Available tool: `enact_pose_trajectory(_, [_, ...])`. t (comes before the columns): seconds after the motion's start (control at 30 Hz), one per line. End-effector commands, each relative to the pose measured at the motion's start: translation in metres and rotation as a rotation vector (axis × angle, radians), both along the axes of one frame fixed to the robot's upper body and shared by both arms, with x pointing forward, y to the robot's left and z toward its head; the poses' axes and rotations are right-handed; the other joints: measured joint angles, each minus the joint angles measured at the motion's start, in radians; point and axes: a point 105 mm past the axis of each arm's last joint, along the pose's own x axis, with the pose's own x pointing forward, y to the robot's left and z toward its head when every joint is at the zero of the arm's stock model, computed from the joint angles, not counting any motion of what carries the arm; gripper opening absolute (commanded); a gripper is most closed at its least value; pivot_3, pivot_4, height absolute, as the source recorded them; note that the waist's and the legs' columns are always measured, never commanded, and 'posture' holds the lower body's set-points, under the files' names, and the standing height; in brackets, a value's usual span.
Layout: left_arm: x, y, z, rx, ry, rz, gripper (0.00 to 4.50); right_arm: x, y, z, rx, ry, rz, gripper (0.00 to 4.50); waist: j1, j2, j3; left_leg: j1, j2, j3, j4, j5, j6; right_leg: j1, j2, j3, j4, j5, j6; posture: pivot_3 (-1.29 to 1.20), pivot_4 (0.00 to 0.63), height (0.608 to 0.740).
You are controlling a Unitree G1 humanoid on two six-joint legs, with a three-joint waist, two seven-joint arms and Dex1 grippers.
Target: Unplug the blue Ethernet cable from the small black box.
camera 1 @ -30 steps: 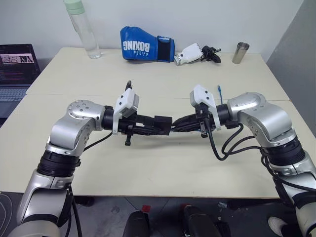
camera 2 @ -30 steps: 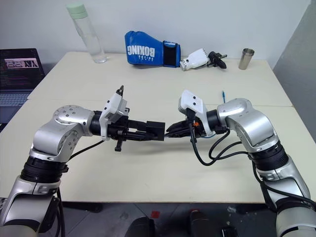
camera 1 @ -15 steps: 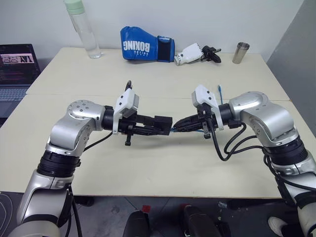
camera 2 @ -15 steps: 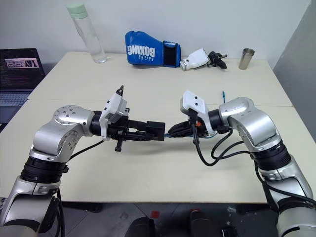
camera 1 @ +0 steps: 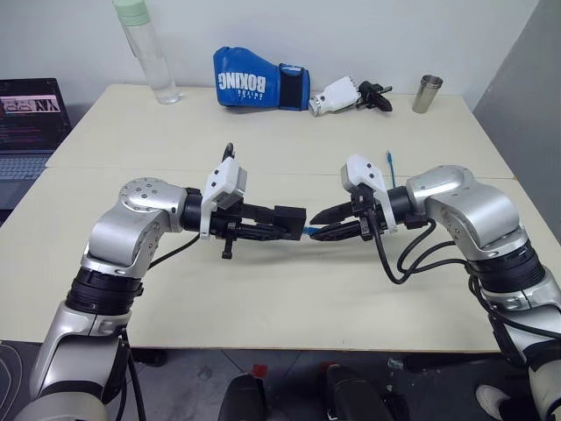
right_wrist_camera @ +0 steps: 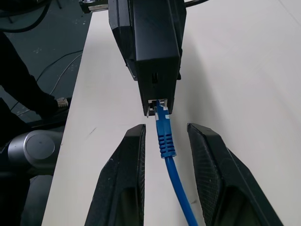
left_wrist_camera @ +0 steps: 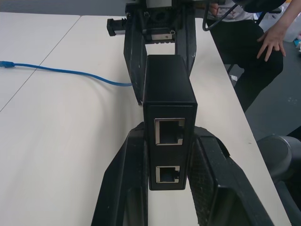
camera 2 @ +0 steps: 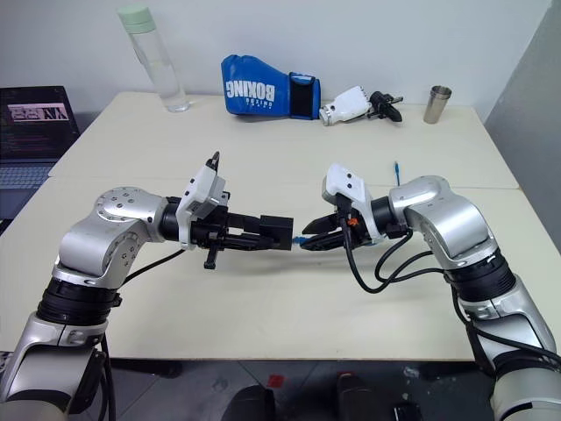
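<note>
Midair, left gripper (camera 1: pixel 294 221) gripping small black box (camera 1: pixel 289 220), right gripper (right_wrist_camera: pixel 164 155) parted around blue Ethernet cable (right_wrist_camera: pixel 165 136)

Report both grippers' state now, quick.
Left gripper: shut on the small black box.
Right gripper: open, fingers either side of the blue Ethernet cable, whose plug sits in the box's port; not gripping it.

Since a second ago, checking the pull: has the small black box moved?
No. The small black box sits at the same spot in midair, shut in the left gripper; the blue Ethernet cable remains plugged in.
</note>
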Motion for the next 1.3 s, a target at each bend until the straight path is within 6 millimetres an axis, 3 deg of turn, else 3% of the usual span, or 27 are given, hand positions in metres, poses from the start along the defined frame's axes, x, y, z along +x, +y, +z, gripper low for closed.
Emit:
enact_pose_trajectory(0.03, [-0.0035, -0.0027, 0.0106, -0.011, -0.054, -0.022, 0.79, -0.0024, 0.0056, 0.008, 0.004, -0.022, 0.026, 1.47, 0.0, 0.0, 0.0, 0.0, 0.0, 0.0, 0.0, 0.0, 0.0, 0.0, 0.0, 0.0, 0.0, 0.0, 0.0, 0.0, 0.15, 0.74])
enact_pose_trajectory(0.33, [-0.003, -0.0027, 0.0105, -0.007, -0.055, -0.022, 0.79, 0.0007, 0.0146, 0.0114, 0.022, -0.024, 0.026, 1.47, 0.0, 0.0, 0.0, 0.0, 0.0, 0.0, 0.0, 0.0, 0.0, 0.0, 0.0, 0.0, 0.0, 0.0, 0.0, 0.0, 0.15, 0.74])
enact_pose_trajectory(0.73, [-0.0042, -0.0014, 0.0098, 0.003, -0.059, -0.026, 0.79, 0.0002, 0.0125, 0.0087, -0.001, -0.022, 0.044, 1.47, 0.0, 0.0, 0.0, 0.0, 0.0, 0.0, 0.0, 0.0, 0.0, 0.0, 0.0, 0.0, 0.0, 0.0, 0.0, 0.0, 0.15, 0.74])
enact_pose_trajectory(0.97, [-0.007, -0.0027, 0.0084, 0.007, -0.061, -0.038, 0.79, 0.0014, 0.0139, 0.0108, 0.004, -0.014, 0.039, 0.02, 0.0, 0.0, 0.0, 0.0, 0.0, 0.0, 0.0, 0.0, 0.0, 0.0, 0.0, 0.0, 0.0, 0.0, 0.0, 0.0, 0.15, 0.74])
enact_pose_trajectory(1.3, [-0.0096, -0.0025, 0.0049, 0.027, -0.063, -0.05, 0.79, 0.0018, 0.0114, 0.0095, -0.018, -0.015, 0.047, 0.0, 0.0, 0.0, 0.0, 0.0, 0.0, 0.0, 0.0, 0.0, 0.0, 0.0, 0.0, 0.0, 0.0, 0.0, 0.0, 0.0, 0.15, 0.74])
